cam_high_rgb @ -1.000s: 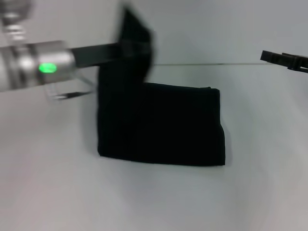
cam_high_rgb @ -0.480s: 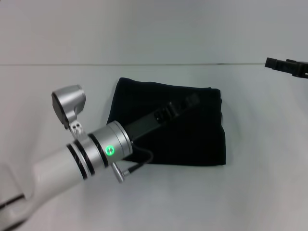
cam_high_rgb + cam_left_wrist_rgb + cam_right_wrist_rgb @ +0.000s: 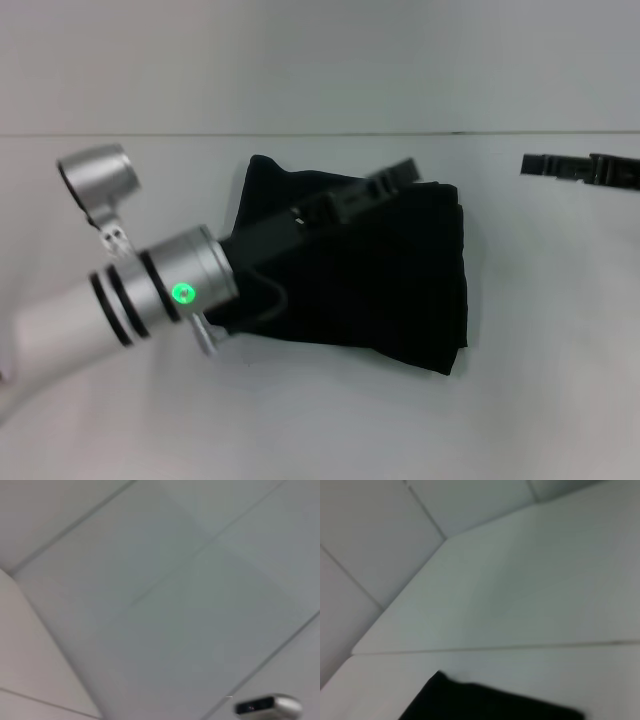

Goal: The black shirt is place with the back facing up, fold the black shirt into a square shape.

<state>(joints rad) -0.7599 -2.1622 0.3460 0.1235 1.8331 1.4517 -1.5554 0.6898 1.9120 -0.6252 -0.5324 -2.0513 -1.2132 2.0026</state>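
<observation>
one risk: the left claw, now opening, could drag the folded black shirt askew on withdrawal.

The left arm, white with a silver wrist and a lit green light, reaches diagonally from the lower left toward the centre, its black left gripper stretched out well above the table. The right gripper pokes in level from the right edge, well apart.

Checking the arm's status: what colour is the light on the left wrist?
Green light, clearest in the head view.
</observation>
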